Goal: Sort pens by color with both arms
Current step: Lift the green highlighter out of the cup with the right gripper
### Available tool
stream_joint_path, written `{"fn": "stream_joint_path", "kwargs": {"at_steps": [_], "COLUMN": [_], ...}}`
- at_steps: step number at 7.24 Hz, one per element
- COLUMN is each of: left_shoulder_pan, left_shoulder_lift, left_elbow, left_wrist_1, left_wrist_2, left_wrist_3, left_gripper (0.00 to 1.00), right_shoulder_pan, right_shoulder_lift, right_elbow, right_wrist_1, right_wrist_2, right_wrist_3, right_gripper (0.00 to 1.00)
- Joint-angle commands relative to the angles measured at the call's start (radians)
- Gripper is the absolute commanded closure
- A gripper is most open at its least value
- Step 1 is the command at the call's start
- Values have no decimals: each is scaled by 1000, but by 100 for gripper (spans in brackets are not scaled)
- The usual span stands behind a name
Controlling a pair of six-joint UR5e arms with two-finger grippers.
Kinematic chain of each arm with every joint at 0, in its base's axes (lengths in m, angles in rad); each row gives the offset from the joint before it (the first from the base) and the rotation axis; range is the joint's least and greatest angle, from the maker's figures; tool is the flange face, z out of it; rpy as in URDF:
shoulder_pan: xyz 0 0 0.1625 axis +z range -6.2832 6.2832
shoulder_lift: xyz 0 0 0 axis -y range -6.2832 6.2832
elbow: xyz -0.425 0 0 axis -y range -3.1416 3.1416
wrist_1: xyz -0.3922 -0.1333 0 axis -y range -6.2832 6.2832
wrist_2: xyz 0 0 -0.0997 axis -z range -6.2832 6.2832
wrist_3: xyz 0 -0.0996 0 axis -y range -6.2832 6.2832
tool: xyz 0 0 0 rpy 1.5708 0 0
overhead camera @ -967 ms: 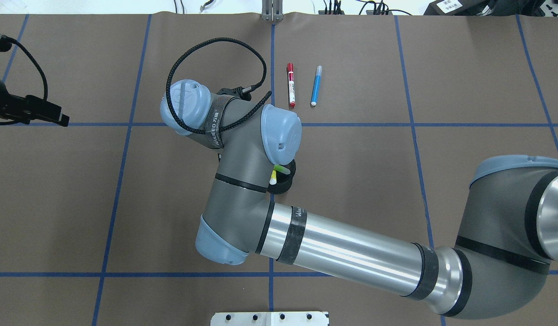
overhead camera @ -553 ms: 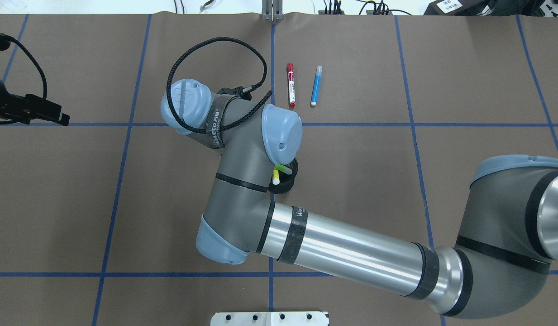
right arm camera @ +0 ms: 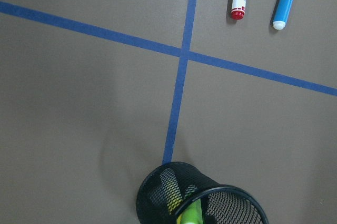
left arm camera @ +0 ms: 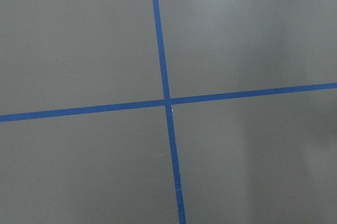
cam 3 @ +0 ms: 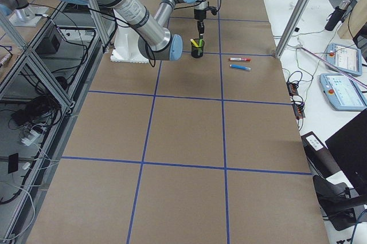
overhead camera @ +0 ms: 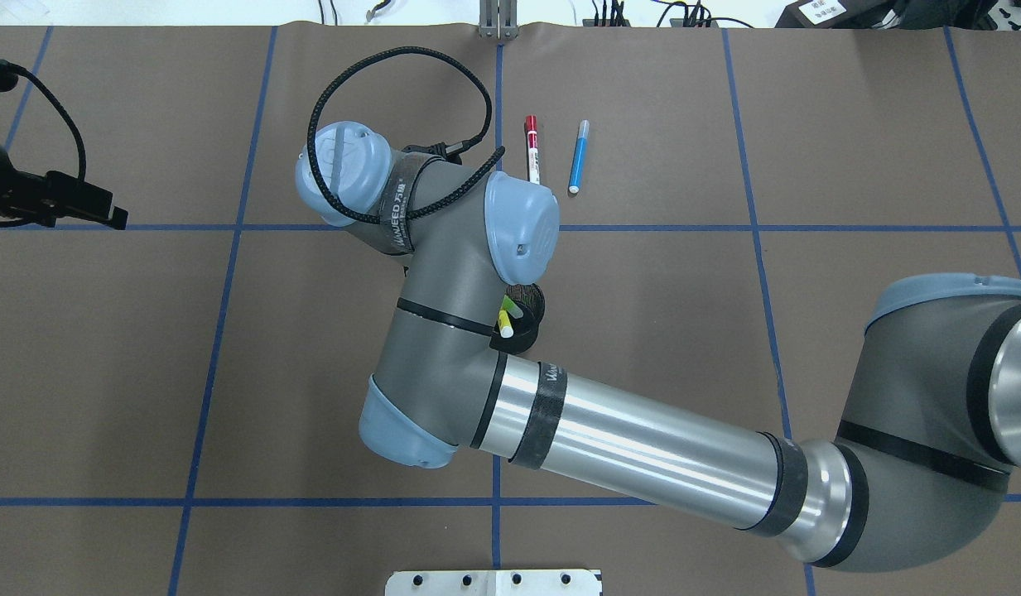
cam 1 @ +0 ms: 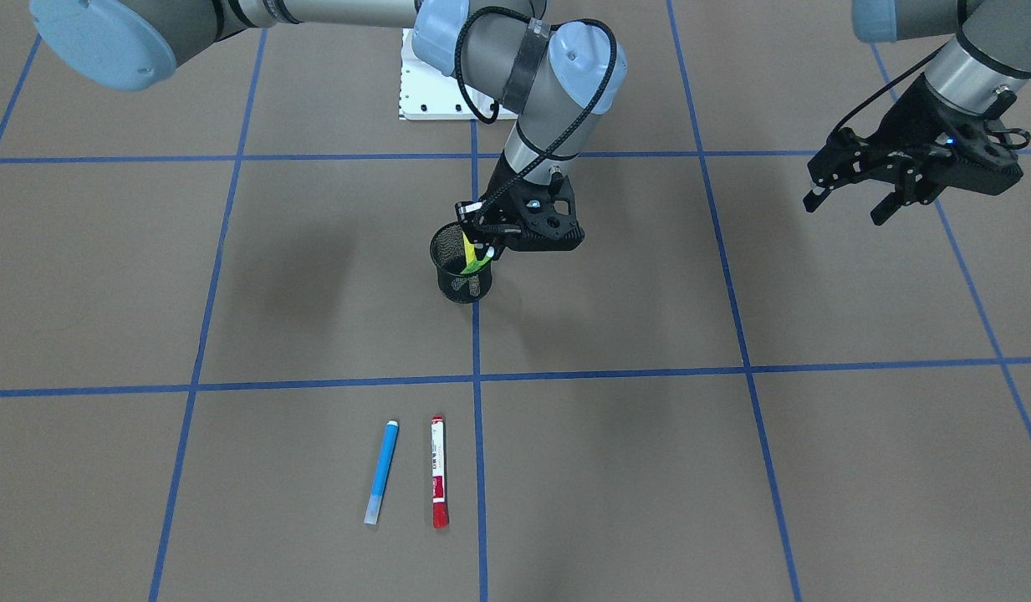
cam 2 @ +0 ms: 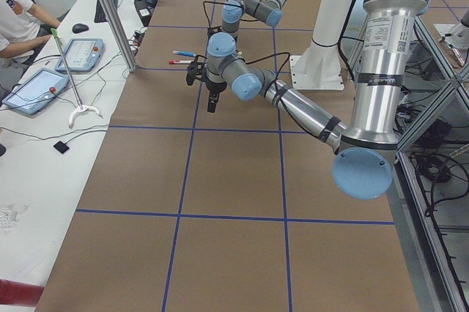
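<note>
Our right arm (overhead camera: 444, 273) has shifted slightly, now hiding one end of the red-capped marker (overhead camera: 532, 147) beside the blue pen (overhead camera: 578, 157). The right gripper (cam 1: 482, 237) sits at the black mesh cup (cam 1: 458, 284) that holds the yellow pen (cam 1: 467, 247) and green pen (cam 1: 479, 262); we should lift straight up, sparing the cup. We cannot tell whether its jaws grip; the left gripper (cam 1: 845, 199) hangs spread, empty.

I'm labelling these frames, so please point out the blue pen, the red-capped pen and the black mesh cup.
blue pen (cam 1: 382, 470), exterior front-facing view, middle of its barrel.
red-capped pen (cam 1: 438, 472), exterior front-facing view, white barrel.
black mesh cup (cam 1: 458, 288), exterior front-facing view, outer wall.
</note>
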Motion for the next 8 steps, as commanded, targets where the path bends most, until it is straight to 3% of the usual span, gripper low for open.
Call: {"fn": "stream_joint_path", "kwargs": {"at_steps": [1, 3, 5, 6, 8], "left_shoulder_pan": [2, 2, 8, 9, 9], "left_shoulder_lift": [0, -1, -3, -3, -3], "left_elbow": [0, 1, 1, 3, 1], "left_wrist_1": [0, 0, -2, -2, -2], "left_wrist_2": [0, 0, 0, 2, 0], "left_wrist_3": [-1, -2, -26, -27, -27], "left_gripper": [1, 1, 1, 1, 1], "right_shoulder_pan": [37, 68, 71, 73, 93], "right_shoulder_lift": [3, 14, 17, 19, -45], "right_elbow": [81, 202, 304, 319, 265], "right_wrist_1": [-47, -142, -151, -111, 205], "right_wrist_2": [-2, -46, -179, -241, -363], "right_wrist_3": [-4, -19, -19, -15, 18], "right_gripper": [100, 100, 100, 100, 100]}}
